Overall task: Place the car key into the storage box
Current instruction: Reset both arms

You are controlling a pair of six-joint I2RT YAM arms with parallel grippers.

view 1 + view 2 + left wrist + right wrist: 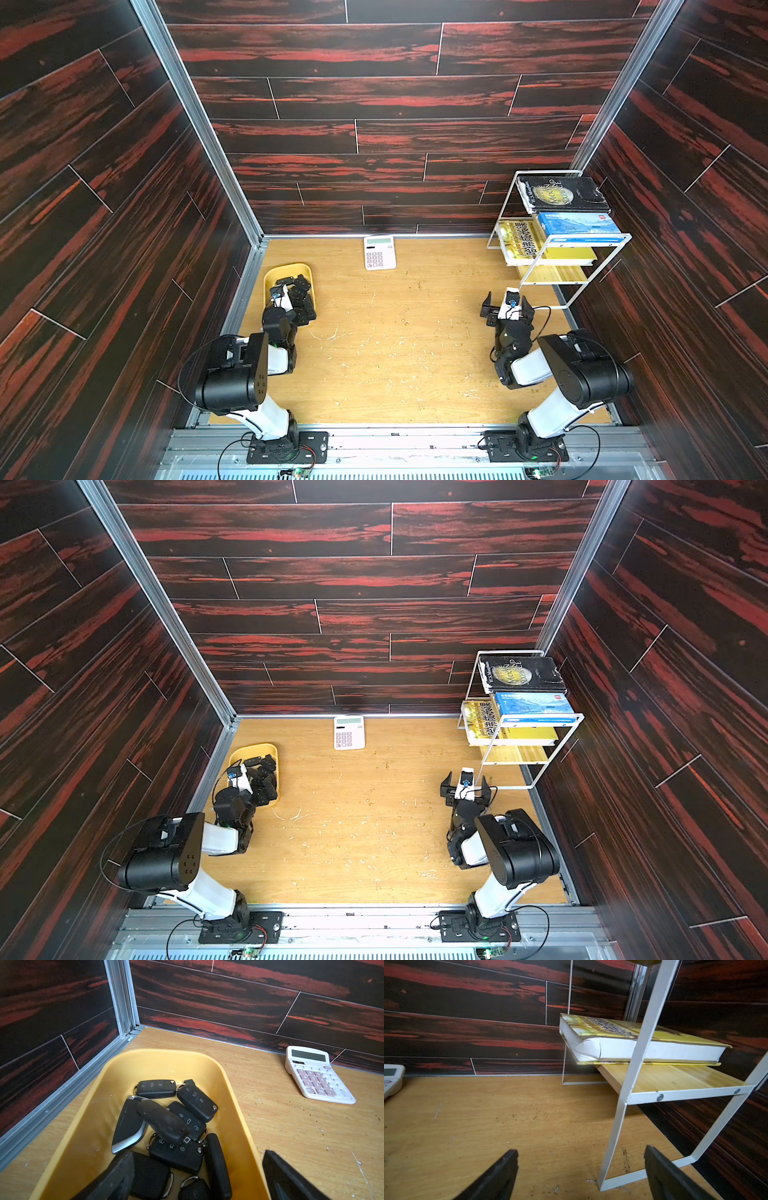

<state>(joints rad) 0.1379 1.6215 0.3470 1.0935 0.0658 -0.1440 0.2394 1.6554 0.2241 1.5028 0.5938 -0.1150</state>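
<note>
In both top views the storage box (286, 268) (253, 748) sits by the left wall, its long axis running front to back. The right gripper (506, 298) hangs spread and empty near the book rack (552, 283).

In the left wrist view the left gripper (198, 1153) gapes empty over the car keys (187, 1118) heaped in the box. The topmost car key (162, 1122) lies slantwise to the box's length.

In the right wrist view bare table (488, 1115) and part of the rack's white frame show between the parted fingers.

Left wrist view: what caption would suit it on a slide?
Open left fingers above a yellow storage box holding black car keys, white calculator nearby on the wooden table.
</note>
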